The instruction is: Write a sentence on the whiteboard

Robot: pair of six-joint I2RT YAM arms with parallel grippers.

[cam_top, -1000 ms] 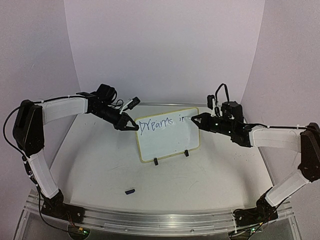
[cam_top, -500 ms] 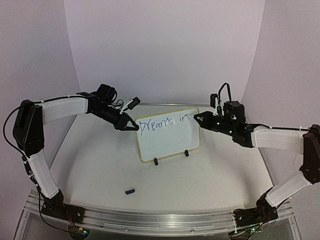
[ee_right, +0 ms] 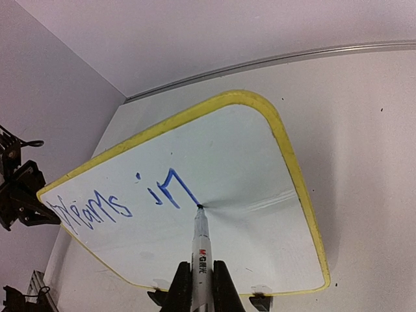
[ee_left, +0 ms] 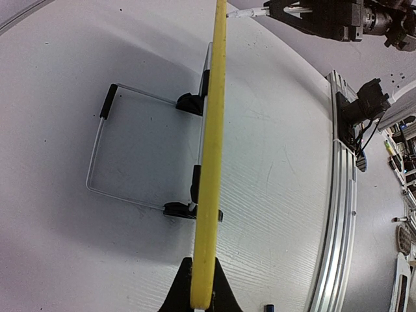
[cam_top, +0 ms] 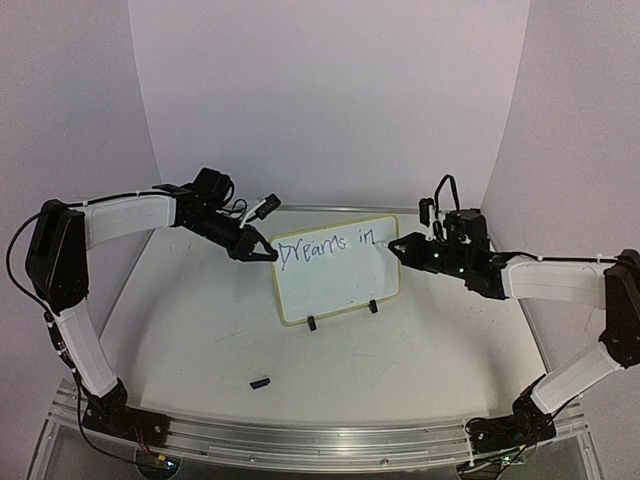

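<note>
The board point(cam_top: 338, 285) is standing upright at the middle of the table point(cam_top: 190, 330), propped on two black feet point(cam_top: 312, 323) and leaning back a little. In the left wrist view it is showing edge-on as a yellow strip point(ee_left: 212, 149), with a wire stand point(ee_left: 97, 153) lying behind it.

The left gripper point(cam_top: 268, 254) is reaching in from 9 o'clock and clamping the board's upper left edge, its fingers point(ee_left: 179, 296) closed on the yellow frame on either side.

The right gripper point(cam_top: 395, 246) is coming in from 3 o'clock, its jaws squeezed on a marker point(ee_right: 200, 250) that is pointing at the board's face. The marker's tip point(ee_right: 199, 207) is touching the white surface at the foot of the last blue stroke.

The sentence point(cam_top: 325, 244) is running along the top of the board in thin blue script, reading "Dreams in" point(ee_right: 117, 198), with the rest of the face below it bare.

A small dark cap point(cam_top: 261, 382) is lying on the table at 7 o'clock from the board, well apart from both arms.
</note>
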